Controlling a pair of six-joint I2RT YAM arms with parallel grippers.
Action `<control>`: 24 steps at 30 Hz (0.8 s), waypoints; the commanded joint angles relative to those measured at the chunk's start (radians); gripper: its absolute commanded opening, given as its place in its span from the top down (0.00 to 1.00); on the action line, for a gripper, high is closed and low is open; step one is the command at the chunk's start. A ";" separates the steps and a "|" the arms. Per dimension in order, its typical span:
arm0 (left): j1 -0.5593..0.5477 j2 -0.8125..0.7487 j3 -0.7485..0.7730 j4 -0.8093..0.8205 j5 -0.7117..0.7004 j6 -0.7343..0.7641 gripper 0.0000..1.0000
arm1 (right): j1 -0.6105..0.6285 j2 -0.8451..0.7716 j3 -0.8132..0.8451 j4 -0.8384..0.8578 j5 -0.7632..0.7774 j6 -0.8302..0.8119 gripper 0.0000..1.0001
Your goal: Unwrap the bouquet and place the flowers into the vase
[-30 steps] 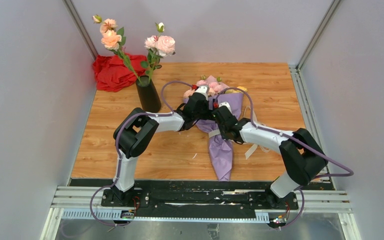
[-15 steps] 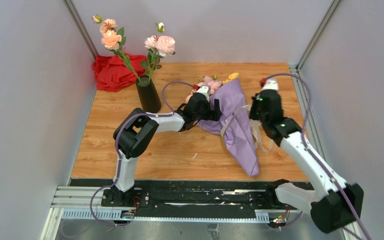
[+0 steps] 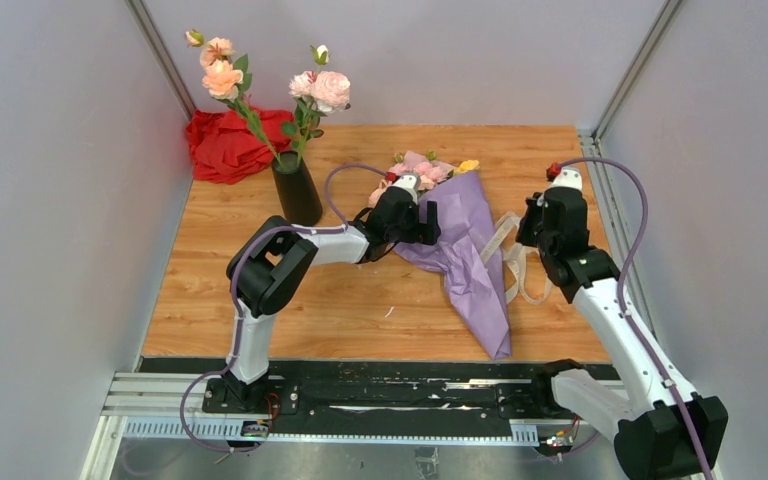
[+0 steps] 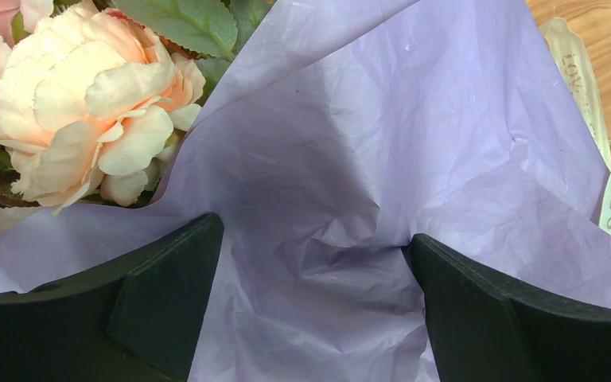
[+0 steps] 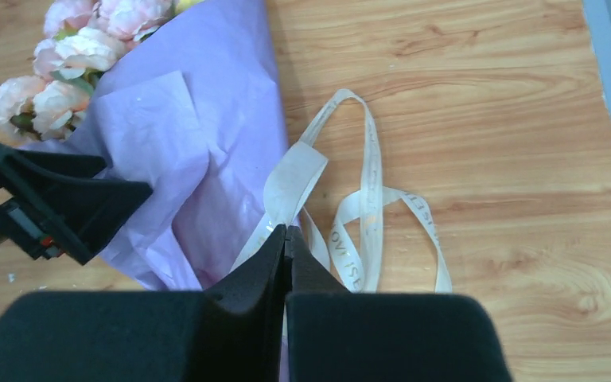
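Observation:
The bouquet (image 3: 465, 240), a lilac paper cone, lies slantwise on the wooden table, and the small pink and yellow flowers (image 3: 420, 170) stick out of its far end. My left gripper (image 3: 428, 222) is open and straddles the cone's upper part; in the left wrist view the crumpled paper (image 4: 366, 143) fills the gap of that gripper (image 4: 314, 263), next to a peach bloom (image 4: 87, 119). To the right of the cone, my right gripper (image 3: 532, 235) (image 5: 286, 231) is shut on the cream ribbon (image 5: 370, 199), which trails in loose loops. The black vase (image 3: 297, 190) stands at the back left.
Two taller stems with larger peach (image 3: 222, 75) and pink (image 3: 325, 88) roses stand in the vase. A bright red cloth (image 3: 228, 140) lies bunched in the far left corner. Grey walls close in both sides, and a metal rail (image 3: 600, 170) runs along the table's right edge.
My right gripper has shut on the ribbon and swung from above the bouquet out to the right, drawing the ribbon loose. The cone's tail has swung right. The left gripper has stayed.

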 commanded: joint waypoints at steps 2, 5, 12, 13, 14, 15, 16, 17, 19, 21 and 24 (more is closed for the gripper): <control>0.005 0.009 -0.013 -0.034 0.010 0.010 0.00 | -0.037 -0.054 -0.014 0.018 0.112 0.012 0.80; 0.005 0.008 -0.016 -0.034 0.010 0.010 0.00 | -0.037 -0.049 -0.053 0.012 0.143 0.017 0.51; 0.005 0.001 -0.021 -0.033 0.008 0.011 0.00 | -0.035 0.004 -0.138 0.063 0.051 0.046 0.34; 0.005 0.000 -0.022 -0.032 0.008 0.011 0.00 | -0.035 0.027 -0.136 0.059 0.033 0.048 0.34; 0.005 -0.002 -0.023 -0.032 0.007 0.012 0.00 | -0.035 0.052 -0.129 0.053 0.016 0.048 0.36; 0.005 -0.004 -0.025 -0.032 0.005 0.012 0.00 | -0.034 0.078 -0.121 0.041 0.007 0.050 0.36; 0.005 -0.006 -0.027 -0.032 0.003 0.013 0.00 | -0.035 0.105 -0.111 0.023 0.006 0.059 0.37; 0.005 -0.008 -0.030 -0.032 0.002 0.013 0.00 | -0.036 0.126 -0.107 0.014 0.008 0.069 0.37; 0.005 -0.012 -0.033 -0.032 0.000 0.014 0.00 | -0.040 0.153 -0.121 0.016 0.006 0.091 0.38; 0.005 -0.016 -0.033 -0.032 -0.002 0.014 0.00 | -0.046 0.164 -0.151 0.047 -0.026 0.119 0.40; 0.006 -0.017 -0.034 -0.032 0.001 0.014 0.00 | -0.065 0.184 -0.198 0.096 -0.094 0.163 0.64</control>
